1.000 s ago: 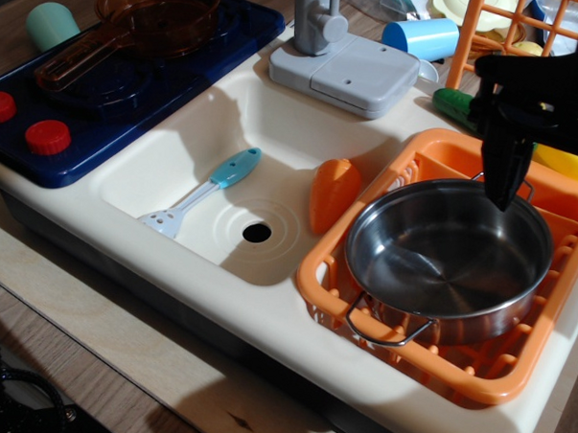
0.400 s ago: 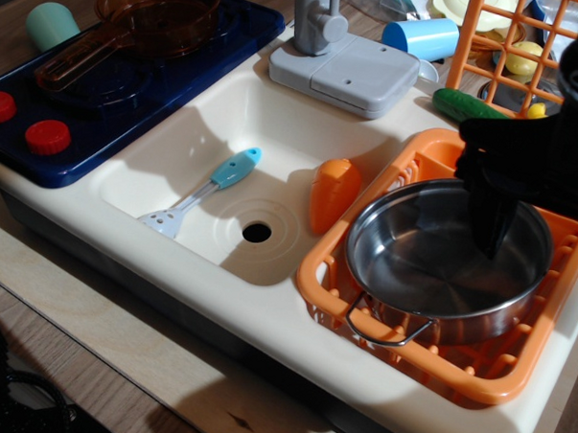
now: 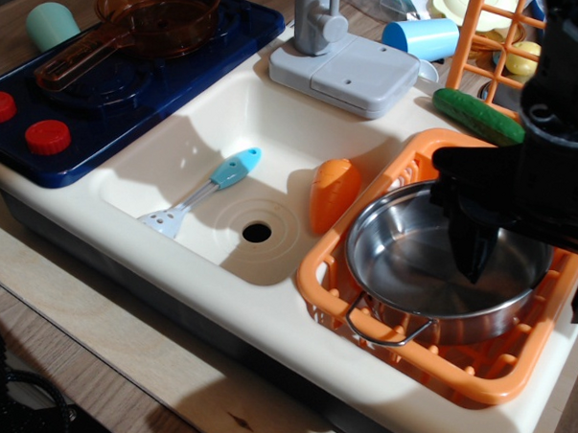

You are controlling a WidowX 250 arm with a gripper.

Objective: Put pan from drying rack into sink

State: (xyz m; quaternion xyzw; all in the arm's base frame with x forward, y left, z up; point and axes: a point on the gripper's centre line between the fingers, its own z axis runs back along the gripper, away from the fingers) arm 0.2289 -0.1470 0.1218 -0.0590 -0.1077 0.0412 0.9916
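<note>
- Sink (image 3: 190,164): cream basin, centre-left of frame; drain hole low at its middle. Holds a blue-handled spatula (image 3: 202,193) and an orange carrot (image 3: 332,192) leaning at its right wall.
- Drying rack (image 3: 474,378): orange slotted basket, lower right, just beside the sink.
- Pan (image 3: 411,270): steel, two wire loop handles, seated in the rack; not yet lifted. Judged rigid, light to moderate in weight, slick on its polished wall. Best hold is probably the thin rim, pinched inside and out, or the near loop handle.
- Gripper (image 3: 472,253): black, right of frame, tip reaching down inside the pan near its far-right rim. Jaw spread cannot be told; the fingers read as one dark mass.
- Change: the gripper has dropped lower and shifted left, from above the far rim into the bowl; the pan has not moved.
</note>
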